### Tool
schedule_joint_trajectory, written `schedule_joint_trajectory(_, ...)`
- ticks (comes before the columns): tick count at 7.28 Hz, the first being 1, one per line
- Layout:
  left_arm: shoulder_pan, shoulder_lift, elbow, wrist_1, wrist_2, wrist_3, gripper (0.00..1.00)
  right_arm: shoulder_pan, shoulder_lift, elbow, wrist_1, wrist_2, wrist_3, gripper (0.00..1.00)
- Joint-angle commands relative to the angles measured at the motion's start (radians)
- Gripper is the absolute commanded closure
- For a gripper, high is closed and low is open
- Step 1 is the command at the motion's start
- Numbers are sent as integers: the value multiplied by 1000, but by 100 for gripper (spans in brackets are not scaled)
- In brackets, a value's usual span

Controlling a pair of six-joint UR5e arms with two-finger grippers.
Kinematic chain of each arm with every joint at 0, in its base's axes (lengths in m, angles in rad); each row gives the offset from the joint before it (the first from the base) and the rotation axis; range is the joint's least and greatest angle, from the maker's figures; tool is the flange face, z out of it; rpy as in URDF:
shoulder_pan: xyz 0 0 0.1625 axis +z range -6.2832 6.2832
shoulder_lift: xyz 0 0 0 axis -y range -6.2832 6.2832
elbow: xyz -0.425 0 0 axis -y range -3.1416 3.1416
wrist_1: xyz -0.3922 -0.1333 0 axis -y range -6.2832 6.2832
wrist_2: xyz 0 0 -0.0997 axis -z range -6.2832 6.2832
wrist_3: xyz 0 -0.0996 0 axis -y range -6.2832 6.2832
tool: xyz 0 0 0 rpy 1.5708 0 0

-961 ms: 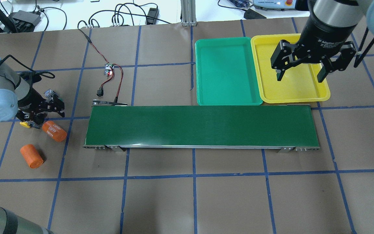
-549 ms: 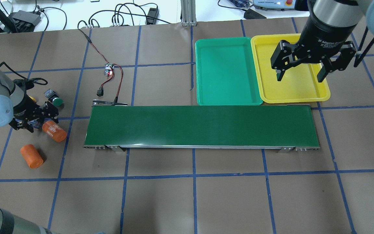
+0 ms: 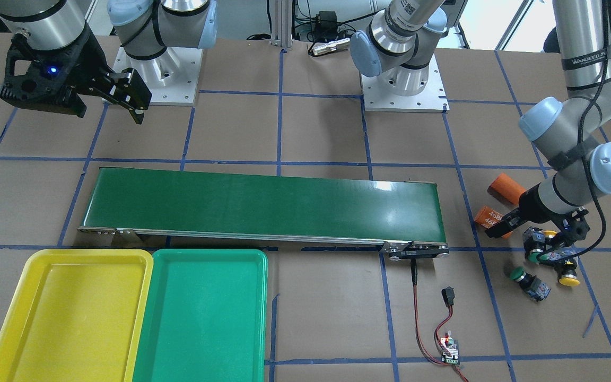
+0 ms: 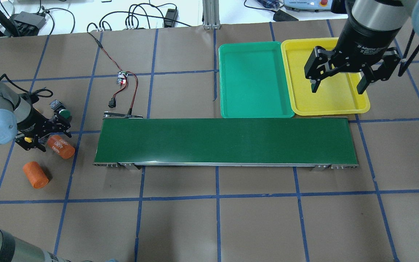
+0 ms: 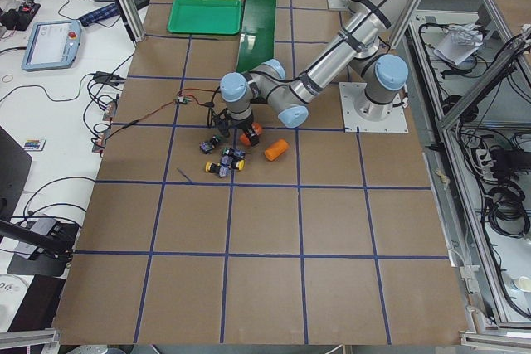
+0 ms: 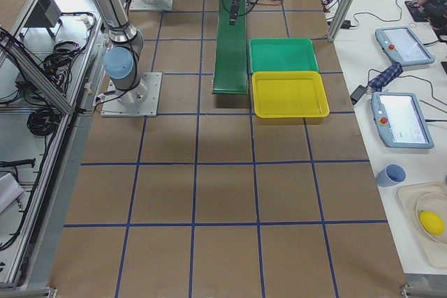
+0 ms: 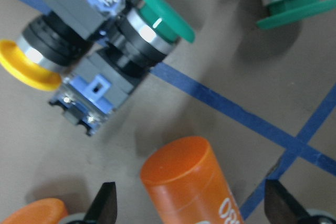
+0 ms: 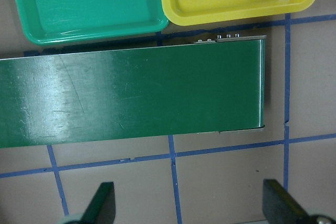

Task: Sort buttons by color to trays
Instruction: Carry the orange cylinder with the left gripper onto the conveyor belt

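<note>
**Left gripper** [image 7: 191, 205]: released and empty. Its fingers [image 7: 105, 208] are spread wide, low over the table [image 4: 180, 225]. They straddle the end of the orange cylinder marked 4680 [image 7: 191, 179], not a button. Hazard: a finger nudges the cylinder and rolls it into the buttons.

**Button cluster**, 11 o'clock in the wrist view: green-capped button [image 7: 157, 22] and yellow-capped button [image 7: 26, 64], on their sides and touching. Hazard: a grasp on one likely catches or drags the other, mixing colours. The round caps may slip from the grip.

**Lone green button** [image 7: 289, 1], 1 o'clock, apart from the cluster: probably the cleaner pick.

**Second orange cylinder** [image 4: 35, 175], 6 o'clock of the claw in the overhead view: loose and apt to roll.

**Conveyor belt** [image 4: 224, 142], 3 o'clock.

**Green tray** [image 4: 253, 80] and **yellow tray** [image 4: 340, 105], between 2 and 3 o'clock: well apart from the buttons, no button in either.

**Right gripper** [image 4: 336, 89]: released and empty, high above the conveyor belt.
</note>
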Motion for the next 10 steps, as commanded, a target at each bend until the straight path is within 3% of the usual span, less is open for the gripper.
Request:
schedule_joint_trajectory(1,1,-2,-8,-10,-5,-20,38,-1,1,-10,20,0,-3,0)
schedule_joint_trajectory(2,1,-11,-11,-17,-9,-20,72,-1,1,-10,23,0,0,0)
schedule_joint_trajectory(3,8,-19,-9,-16,-21,-18,99,-1,1,-10,23,-1,1,0)
schedule_joint_trajectory(6,-27,114,0,-135,-15,-111,100,-2,1,-5,23,-4,1,0)
schedule_joint_trajectory(10,-213,260,0,-252,-18,-422,100,-21,1,-5,26,-1,-3,0)
